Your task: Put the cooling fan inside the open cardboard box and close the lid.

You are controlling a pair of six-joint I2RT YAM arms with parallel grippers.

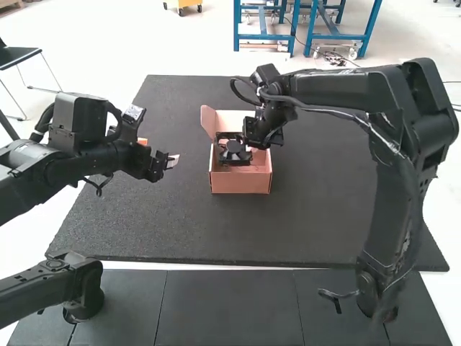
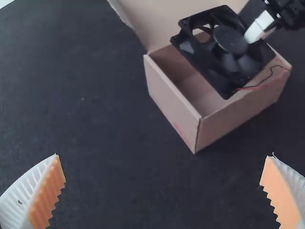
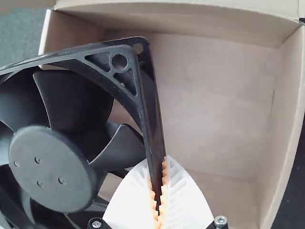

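A small open cardboard box (image 1: 241, 176) stands on the black mat, its lid (image 1: 209, 124) upright at the back left. The black cooling fan (image 1: 234, 151) hangs tilted in the box's mouth, partly above the rim, a thin red wire (image 2: 259, 84) trailing over the box edge. My right gripper (image 1: 248, 140) is shut on the fan's frame (image 3: 151, 129), whose thin edge sits between the orange pads (image 3: 163, 188). My left gripper (image 1: 167, 161) hovers open to the left of the box (image 2: 209, 112), with nothing between its fingers (image 2: 45, 191).
The black mat (image 1: 302, 216) covers most of the table, with bare room in front of and to the right of the box. The right arm (image 1: 403, 144) arches over the mat's right side.
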